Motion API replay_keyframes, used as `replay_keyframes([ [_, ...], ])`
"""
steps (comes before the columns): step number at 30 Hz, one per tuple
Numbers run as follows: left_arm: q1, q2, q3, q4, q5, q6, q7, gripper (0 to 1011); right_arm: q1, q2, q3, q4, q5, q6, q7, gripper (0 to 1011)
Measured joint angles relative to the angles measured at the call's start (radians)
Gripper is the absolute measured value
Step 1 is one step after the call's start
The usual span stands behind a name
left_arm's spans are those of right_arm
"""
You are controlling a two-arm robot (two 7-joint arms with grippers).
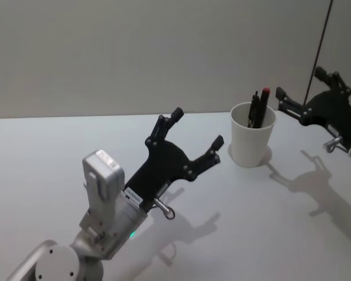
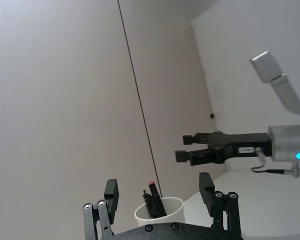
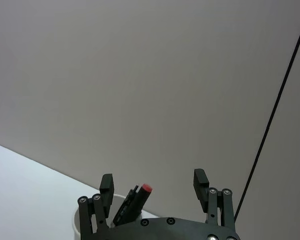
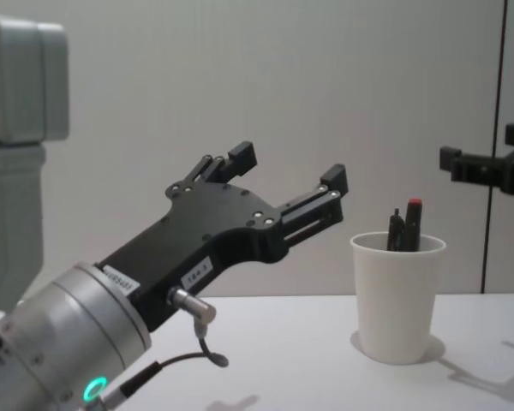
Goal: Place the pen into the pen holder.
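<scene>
Plain pale walls rise behind a white table [image 1: 269, 234], with a thin dark vertical line [image 4: 495, 128] running down the wall beyond the pen holder [image 1: 253, 136]. That pen holder, a white tapered paper cup with a rolled rim, stands upright on the table and serves as the landmark. Inside it stand dark pens, one of them, the pen [image 1: 264, 105], topped by a red cap; they lean against the cup's inner wall and stick out above the rim. From the chest view the red-capped pen [image 4: 412, 223] rises just above the rim beside a shorter black one.

To the holder's left, the left gripper [image 1: 197, 130] hangs above the table, raised and tilted upward, pointing toward the cup but well apart from it. Its black fingers [image 1: 214, 144] are spread wide with nothing between them. In the chest view the same gripper [image 4: 288, 175] shows large, its splayed fingertips ending short of the cup.

To the holder's right, the right gripper [image 1: 298, 88] hovers near the rim, a little higher than the cup and not touching it. Its fingers are parted and hold nothing. The left wrist view shows it [image 2: 185, 145] level above the cup [image 2: 160, 212], and the right wrist view looks slightly upward past its own fingertips [image 3: 201, 177] at the wall, with low between them the red-capped pen [image 3: 140, 195] sitting in the holder
</scene>
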Motion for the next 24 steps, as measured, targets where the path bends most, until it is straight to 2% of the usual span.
replay_keyframes([
  [24, -0.045, 0.035, -0.004, -0.075, 0.083, 0.318, 0.193, 1001, -0.215, -0.06, 0.015, -0.155, 0.016, 0.062, -0.148, 1001],
])
